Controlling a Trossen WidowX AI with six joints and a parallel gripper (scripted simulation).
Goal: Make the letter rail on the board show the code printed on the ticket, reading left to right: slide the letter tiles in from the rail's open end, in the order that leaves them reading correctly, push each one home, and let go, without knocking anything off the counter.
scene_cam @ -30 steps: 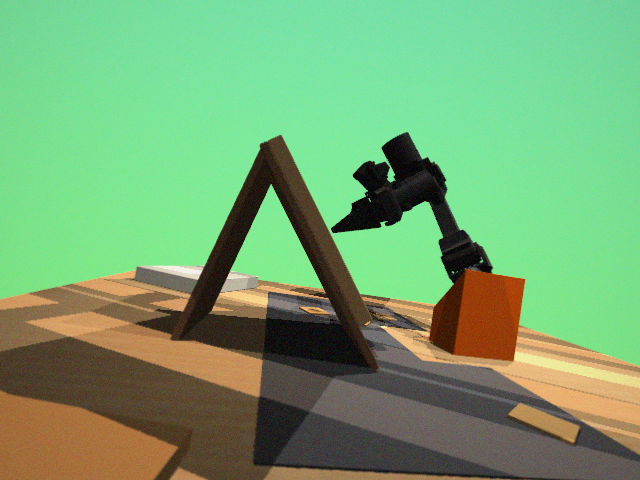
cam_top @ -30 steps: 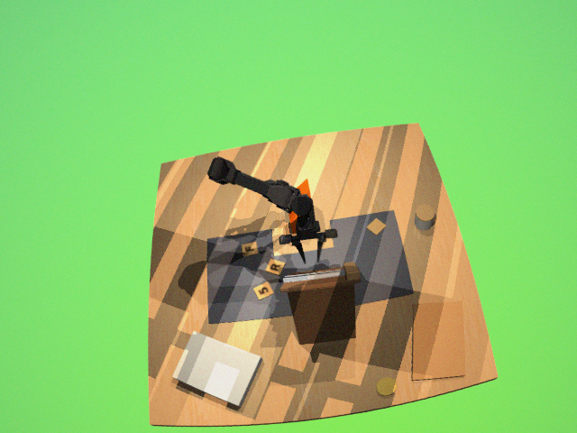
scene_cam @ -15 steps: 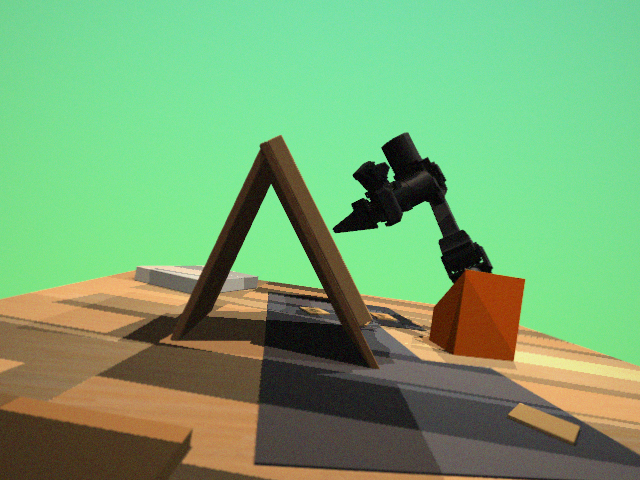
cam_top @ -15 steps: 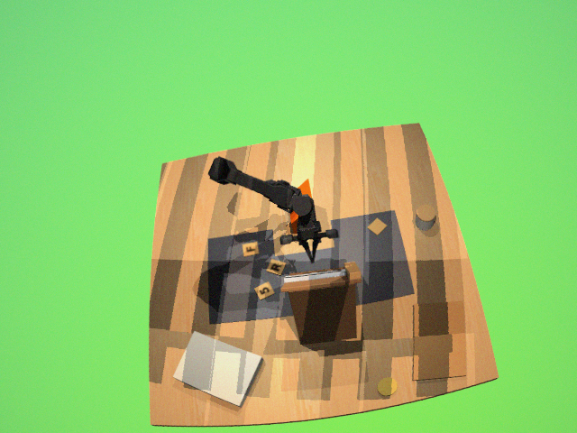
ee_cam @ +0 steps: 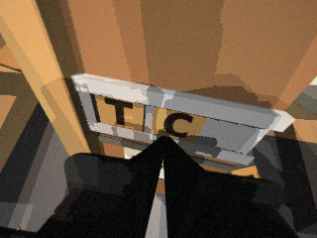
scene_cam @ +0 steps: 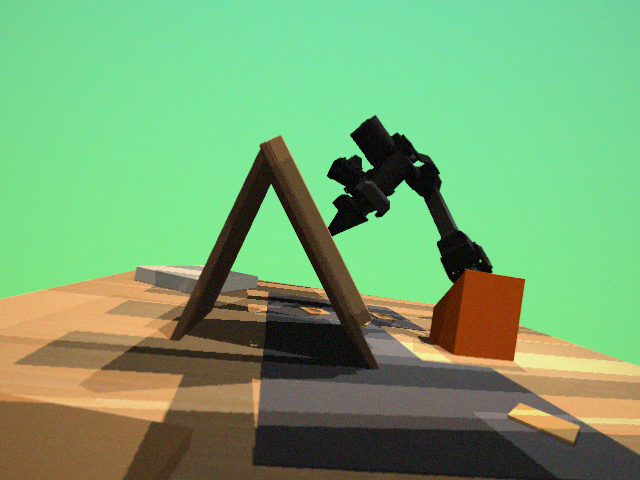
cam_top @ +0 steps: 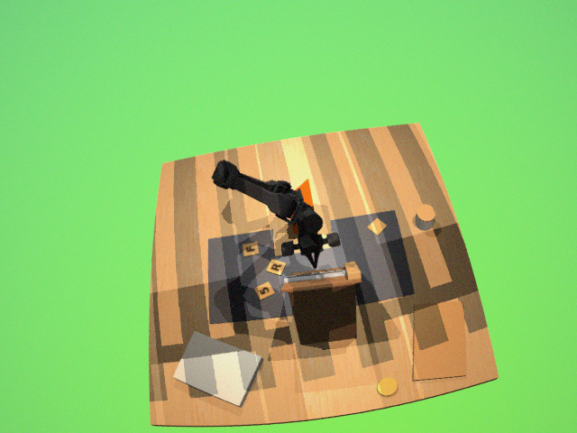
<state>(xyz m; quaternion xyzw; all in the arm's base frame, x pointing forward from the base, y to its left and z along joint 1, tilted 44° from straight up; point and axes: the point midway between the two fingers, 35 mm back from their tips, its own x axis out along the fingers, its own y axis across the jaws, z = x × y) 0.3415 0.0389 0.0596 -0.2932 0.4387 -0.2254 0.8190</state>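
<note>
My gripper (cam_top: pixel 315 267) (scene_cam: pixel 331 235) (ee_cam: pixel 164 140) is shut and empty. Its tips are at the rail's lower edge, just below the C tile; contact cannot be told. The pale rail (cam_top: pixel 314 276) (ee_cam: pixel 198 103) on the leaning board (scene_cam: pixel 310 227) holds a T tile (ee_cam: pixel 118 113) at the wrist view's left and a C tile (ee_cam: pixel 185 124) beside it, with a narrow gap between. Bare rail lies right of the C. Tiles F (cam_top: pixel 250 248), R (cam_top: pixel 276 267) and 5 (cam_top: pixel 264 290) lie on the mat (cam_top: pixel 221 298). The ticket's print is hidden behind my fingers.
Another tile (cam_top: pixel 377 226) (scene_cam: pixel 545 424) lies across the mat, its face unreadable. A cylinder (cam_top: pixel 425 216) stands beyond it. A grey slab (cam_top: pixel 217 368) (scene_cam: pixel 227 283), a yellow disc (cam_top: pixel 387 386) and a flat brown panel (cam_top: pixel 440 340) lie on the counter behind the board. An orange block (scene_cam: pixel 488 315) is beside my arm's base.
</note>
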